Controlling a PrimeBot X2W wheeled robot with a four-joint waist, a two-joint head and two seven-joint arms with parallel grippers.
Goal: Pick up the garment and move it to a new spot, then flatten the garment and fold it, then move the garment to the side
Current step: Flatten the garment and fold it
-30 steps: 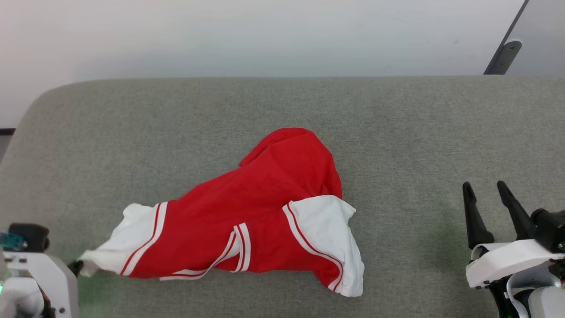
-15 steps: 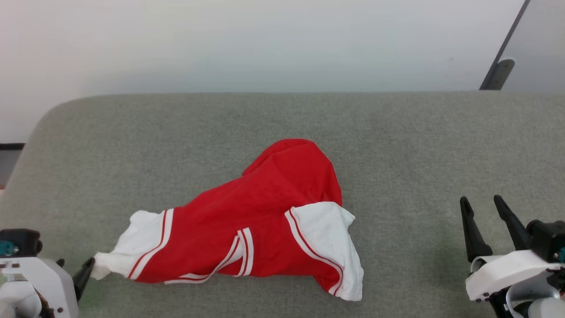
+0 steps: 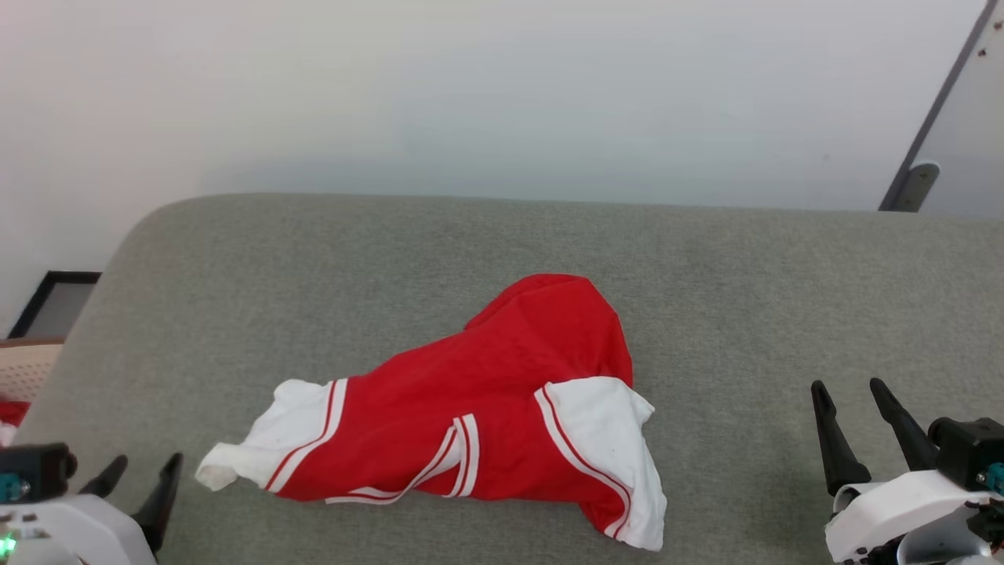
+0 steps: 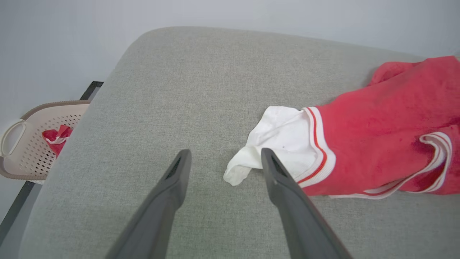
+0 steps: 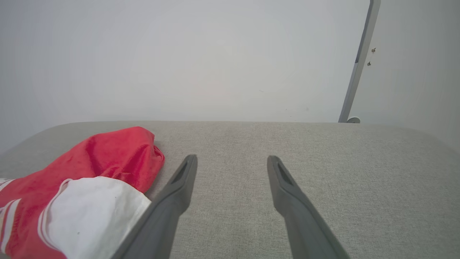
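Garment [image 3: 486,408] lies crumpled on grey table [image 3: 392,259], ungripped. My left claw [image 3: 149,459]: wide, empty, just beside garment's near white sleeve end. My right claw [image 3: 845,384]: wide, empty, well right of garment.

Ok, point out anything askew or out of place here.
The garment lies bunched and slanted on the grey cushion, not flat: one white sleeve is flopped over the red body and the far end is humped up. Nothing looks damaged or spilled.
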